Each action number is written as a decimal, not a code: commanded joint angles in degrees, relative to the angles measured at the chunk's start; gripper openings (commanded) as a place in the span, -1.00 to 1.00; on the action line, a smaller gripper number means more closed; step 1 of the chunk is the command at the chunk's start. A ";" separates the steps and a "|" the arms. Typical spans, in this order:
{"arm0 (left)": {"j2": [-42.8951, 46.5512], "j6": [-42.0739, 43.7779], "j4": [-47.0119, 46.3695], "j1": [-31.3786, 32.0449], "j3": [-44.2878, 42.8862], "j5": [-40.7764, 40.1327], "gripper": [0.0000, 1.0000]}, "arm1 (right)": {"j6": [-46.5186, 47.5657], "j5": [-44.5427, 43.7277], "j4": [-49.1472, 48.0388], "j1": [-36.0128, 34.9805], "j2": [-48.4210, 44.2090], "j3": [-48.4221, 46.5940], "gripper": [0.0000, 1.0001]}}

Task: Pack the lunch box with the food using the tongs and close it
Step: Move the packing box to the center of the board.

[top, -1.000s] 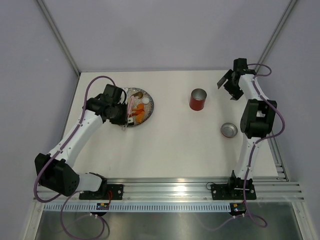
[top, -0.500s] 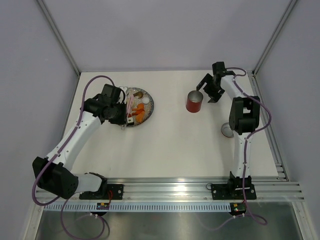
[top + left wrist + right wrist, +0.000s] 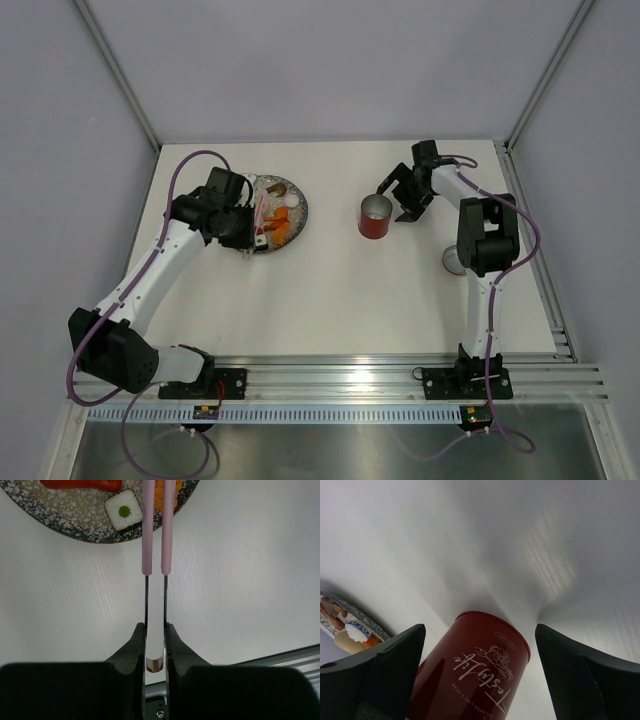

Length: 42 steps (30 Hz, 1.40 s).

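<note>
left tool (image 3: pixel 155 636) clamping tongs (image 3: pixel 167 540), tips hovering over food (image 3: pixel 124 512) on plate (image 3: pixel 75 519). right tool (image 3: pixel 477 647) gaping apart, bracketing open lunch box (image 3: pixel 374 222) near desk (image 3: pixel 340 300) centre. advising: steadying box gently before transferring pieces.

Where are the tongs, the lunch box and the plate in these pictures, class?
tongs (image 3: pixel 147 540), left wrist view, on one pink arm.
lunch box (image 3: pixel 470 665), right wrist view, on its red side wall.
plate (image 3: pixel 75 512), left wrist view, on its bare speckled surface.
</note>
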State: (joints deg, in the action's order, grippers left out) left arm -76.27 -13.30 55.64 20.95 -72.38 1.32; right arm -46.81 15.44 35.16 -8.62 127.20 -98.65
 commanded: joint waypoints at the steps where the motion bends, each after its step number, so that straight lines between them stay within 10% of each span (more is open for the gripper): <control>1: 0.86 0.38 -1.85 0.14 -1.45 -0.18 -0.77 | 1.80 -4.44 2.28 -0.34 -6.07 -0.76 0.99; 12: 1.39 0.12 -1.59 0.14 -1.97 -0.27 -0.77 | 5.93 -25.46 -3.69 -0.25 -18.83 21.73 0.99; 33: 1.56 0.03 -2.55 0.14 -0.75 1.23 -0.76 | 10.86 -17.99 -7.39 -12.02 -8.90 11.91 0.99; 42: 2.79 -0.94 -3.08 0.06 -0.39 2.19 -0.74 | 4.80 -15.89 -13.52 -6.15 -12.41 17.18 0.99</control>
State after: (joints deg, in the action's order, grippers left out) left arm -75.85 -13.76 55.46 20.95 -72.27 1.83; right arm -38.59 -2.20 25.54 -18.94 117.58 -83.42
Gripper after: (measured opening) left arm 0.135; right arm 0.993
